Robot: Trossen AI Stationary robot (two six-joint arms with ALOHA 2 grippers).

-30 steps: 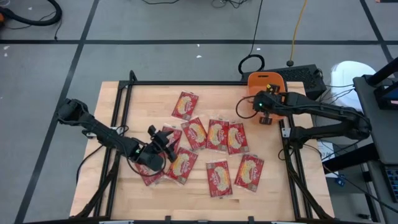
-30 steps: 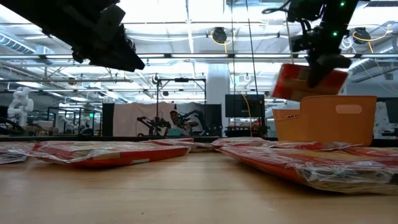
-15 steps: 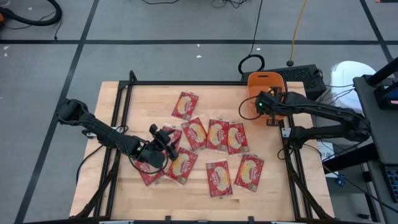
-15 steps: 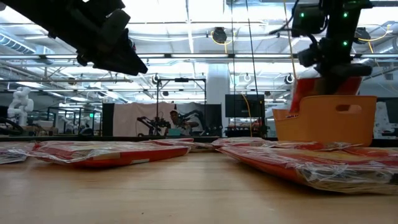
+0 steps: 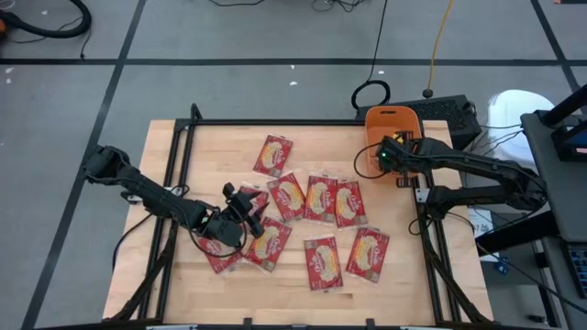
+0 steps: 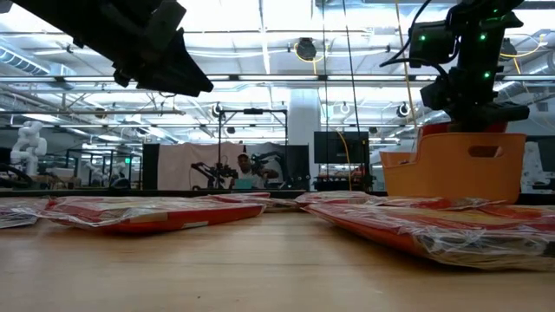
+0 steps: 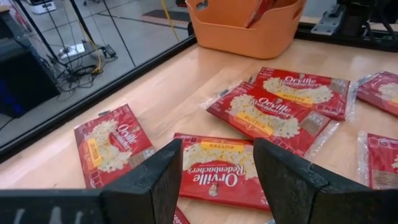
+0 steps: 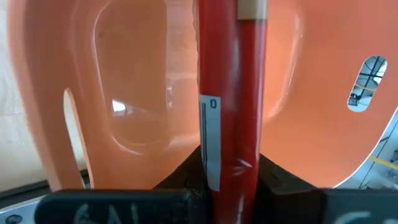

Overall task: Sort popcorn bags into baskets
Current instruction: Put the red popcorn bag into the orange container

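Several red popcorn bags (image 5: 321,197) lie flat on the wooden table, and more show in the left wrist view (image 7: 292,102). The orange basket (image 5: 390,119) stands at the table's far right corner. My right gripper (image 5: 393,154) hangs over the basket (image 8: 93,93), shut on one red popcorn bag (image 8: 230,74) that reaches down inside it. My left gripper (image 5: 249,209) hovers open above the bags at the table's left middle; one bag (image 7: 217,171) lies on the table below its spread fingers (image 7: 155,180). My right gripper pinches the popcorn bag between its two fingers (image 8: 186,177), one on each flat face near the bag's upper end (image 8: 229,155). The fingers slant steeply down from above. The bag hangs edge-on below them, its lower part inside the basket; whether it touches the floor I cannot tell.
A black frame rail (image 5: 275,122) runs along the table's far edge and down both sides. A dark box and cables (image 5: 449,110) sit just beyond the basket. Bare wood lies along the far left (image 5: 211,147) and near the front edge.
My right gripper has come down toward the basket and rolled about its own axis. The bag, which hung tilted above the basket's rim, now stands edge-on with most of it sunk inside the basket.
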